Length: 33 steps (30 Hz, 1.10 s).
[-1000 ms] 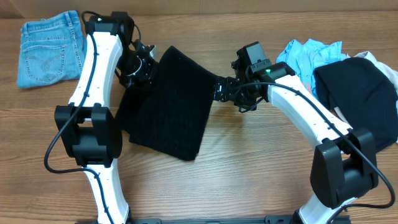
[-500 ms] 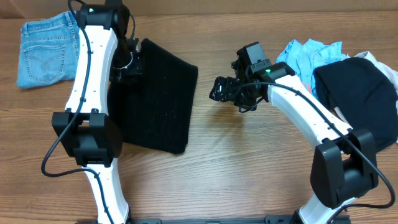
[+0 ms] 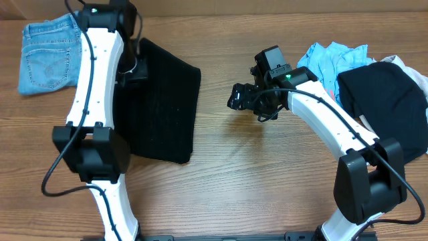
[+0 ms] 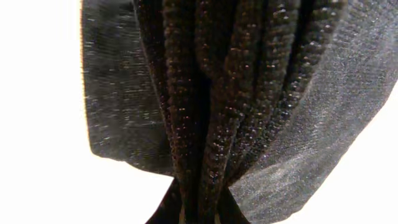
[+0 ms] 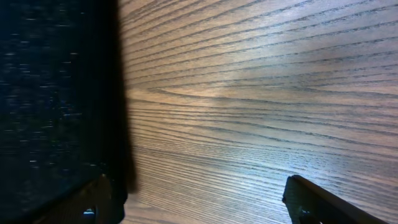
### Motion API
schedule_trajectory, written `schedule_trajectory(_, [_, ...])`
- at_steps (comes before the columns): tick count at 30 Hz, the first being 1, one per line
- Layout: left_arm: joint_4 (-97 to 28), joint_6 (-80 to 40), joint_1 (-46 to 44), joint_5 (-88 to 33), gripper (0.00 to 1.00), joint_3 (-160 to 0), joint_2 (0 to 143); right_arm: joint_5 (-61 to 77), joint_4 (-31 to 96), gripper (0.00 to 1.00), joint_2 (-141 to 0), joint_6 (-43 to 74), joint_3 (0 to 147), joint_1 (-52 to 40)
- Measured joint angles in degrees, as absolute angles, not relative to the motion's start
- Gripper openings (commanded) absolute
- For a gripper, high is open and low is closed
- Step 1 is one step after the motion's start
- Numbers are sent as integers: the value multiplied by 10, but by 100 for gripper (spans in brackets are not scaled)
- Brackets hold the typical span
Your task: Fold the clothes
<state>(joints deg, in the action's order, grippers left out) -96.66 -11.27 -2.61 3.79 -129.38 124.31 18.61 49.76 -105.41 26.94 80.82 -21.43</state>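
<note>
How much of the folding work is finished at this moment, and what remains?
Done: the jeans lie folded at the far left. In hand: the left gripper pinches the black knit garment; the right gripper is open and empty. Left: the light blue garment and dark garment piled at the right.

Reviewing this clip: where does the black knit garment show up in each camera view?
Overhead: black knit garment is left of centre, beside the left arm.
Left wrist: fills the frame, bunched folds converging at the bottom.
Right wrist: dark strip along the left edge, likely it.
Shared landmark: wooden table, in overhead and right wrist only.
</note>
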Motion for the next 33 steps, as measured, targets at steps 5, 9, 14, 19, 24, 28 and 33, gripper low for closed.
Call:
schedule_trajectory(5, [-966,-117,30,74,7,-1296,1221,186,504,93,-1054,270,808,-214])
schedule_trajectory(9, [-955,-118,67,89,24,-1295,1221,186,504,93,-1054,270,808,-214])
schedule_trajectory(14, [-938,-121,68,96,80,-1265,1221,186,506,93,-1054,270,808,-214])
schedule_trajectory(19, [-938,-121,68,102,65,-1257,1221,186,513,93,-1054,270,808,-214])
schedule_trajectory(24, [-941,-99,67,34,22,-1257,1221,186,515,93,-1054,270,808,-214])
schedule_trajectory(28, [-940,-53,45,-69,4,-1251,1221,186,515,93,-1054,270,808,-214])
schedule_trajectory(33, [-849,-51,19,-95,4,-1147,1216,186,516,93,-1054,270,808,-214])
